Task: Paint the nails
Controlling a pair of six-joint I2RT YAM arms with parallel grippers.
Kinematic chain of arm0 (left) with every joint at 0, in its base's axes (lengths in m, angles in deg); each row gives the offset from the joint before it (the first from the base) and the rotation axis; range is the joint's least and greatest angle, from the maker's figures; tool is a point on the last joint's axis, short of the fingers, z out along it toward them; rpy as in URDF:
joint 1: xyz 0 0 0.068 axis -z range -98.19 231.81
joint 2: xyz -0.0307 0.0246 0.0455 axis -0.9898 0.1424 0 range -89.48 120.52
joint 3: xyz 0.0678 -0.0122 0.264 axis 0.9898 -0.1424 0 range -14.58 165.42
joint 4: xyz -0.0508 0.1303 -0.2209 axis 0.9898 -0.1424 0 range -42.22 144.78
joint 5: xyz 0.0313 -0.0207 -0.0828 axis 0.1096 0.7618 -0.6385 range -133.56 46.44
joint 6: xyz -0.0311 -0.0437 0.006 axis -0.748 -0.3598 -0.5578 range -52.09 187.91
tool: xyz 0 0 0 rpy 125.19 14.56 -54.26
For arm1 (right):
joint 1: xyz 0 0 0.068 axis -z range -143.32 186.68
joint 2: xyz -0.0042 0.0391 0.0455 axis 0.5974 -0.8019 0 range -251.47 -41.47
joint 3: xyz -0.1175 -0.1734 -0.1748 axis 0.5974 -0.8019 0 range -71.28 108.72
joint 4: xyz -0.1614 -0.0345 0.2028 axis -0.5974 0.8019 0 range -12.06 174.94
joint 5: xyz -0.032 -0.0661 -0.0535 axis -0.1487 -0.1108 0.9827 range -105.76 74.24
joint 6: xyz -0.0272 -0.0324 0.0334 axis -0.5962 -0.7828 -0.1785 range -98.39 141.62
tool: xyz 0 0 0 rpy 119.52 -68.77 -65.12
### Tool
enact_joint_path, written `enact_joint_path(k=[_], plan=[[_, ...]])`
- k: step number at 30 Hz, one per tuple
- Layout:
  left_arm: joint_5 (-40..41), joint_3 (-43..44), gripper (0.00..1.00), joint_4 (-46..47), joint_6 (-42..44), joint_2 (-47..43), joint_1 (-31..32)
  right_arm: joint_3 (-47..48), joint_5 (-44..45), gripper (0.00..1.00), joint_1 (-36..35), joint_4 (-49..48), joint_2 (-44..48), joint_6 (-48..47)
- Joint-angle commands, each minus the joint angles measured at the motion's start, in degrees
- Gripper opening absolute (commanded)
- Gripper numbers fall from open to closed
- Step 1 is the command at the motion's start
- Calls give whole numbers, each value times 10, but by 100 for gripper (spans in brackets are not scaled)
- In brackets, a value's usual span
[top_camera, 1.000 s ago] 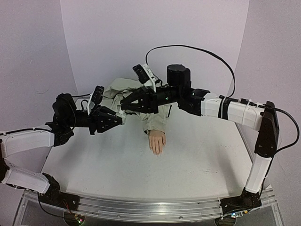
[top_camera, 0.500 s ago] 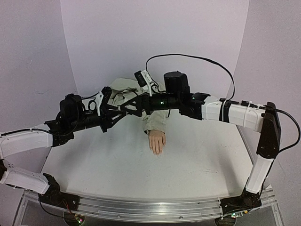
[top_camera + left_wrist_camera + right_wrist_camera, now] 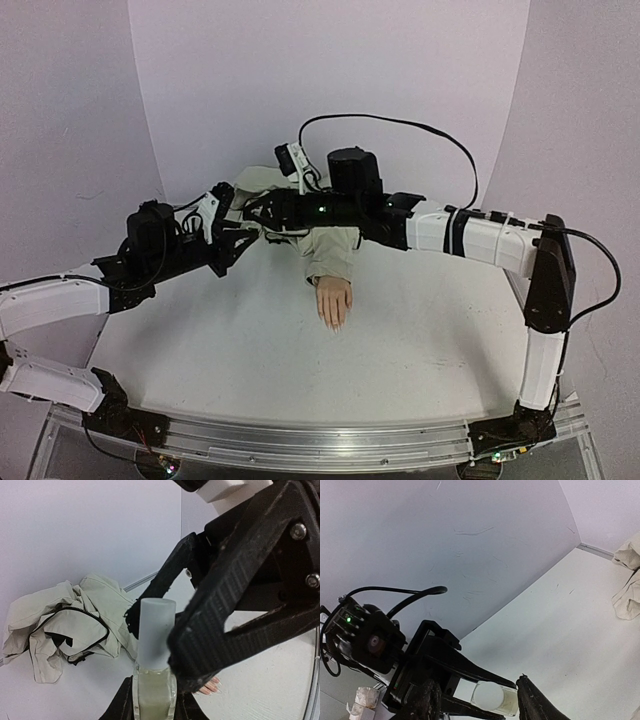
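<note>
Nails bare, bottle capped

Overhead: left fingers (image 3: 240,240) and right fingers (image 3: 262,212) meet at 11 o'clock of the mannequin hand (image 3: 334,298), its nails (image 3: 333,324) pointing to 6 o'clock on the bench (image 3: 420,340).
Left wrist: left fingers clamp the bottle (image 3: 152,692).
Right wrist: right fingers parted around its cap (image 3: 487,696); all painting apparently remains.

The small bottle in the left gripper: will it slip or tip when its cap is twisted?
The bottle looks rigid and probably light. The left gripper clamps only its smooth lower body, so it might slip or turn under twisting. Its tall cap gives leverage, so a sideways pull by the right gripper could tilt it.
</note>
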Motion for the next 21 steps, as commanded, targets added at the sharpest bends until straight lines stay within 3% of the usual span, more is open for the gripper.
enact_joint_path(k=[1,4,10,14,17,21], plan=[[12,8,0,17,2,-23,3,42,2,51,-4,-28,-8,12],[5,9,0,17,-3,-25,3,45,0,42,-5,-28,-13,13],[-41,13,0,13,-26,-28,3,40,-13,14,-5,-28,-6,-16],[-98,34,0,1,-49,-13,0,11,-49,4,-4,-29,5,-67],[-209,53,0,0,-96,3,-35,-19,-138,3,-4,-30,22,-127],[-459,90,0,2,-125,31,-87,-45,-378,6,-5,-29,39,-178]])
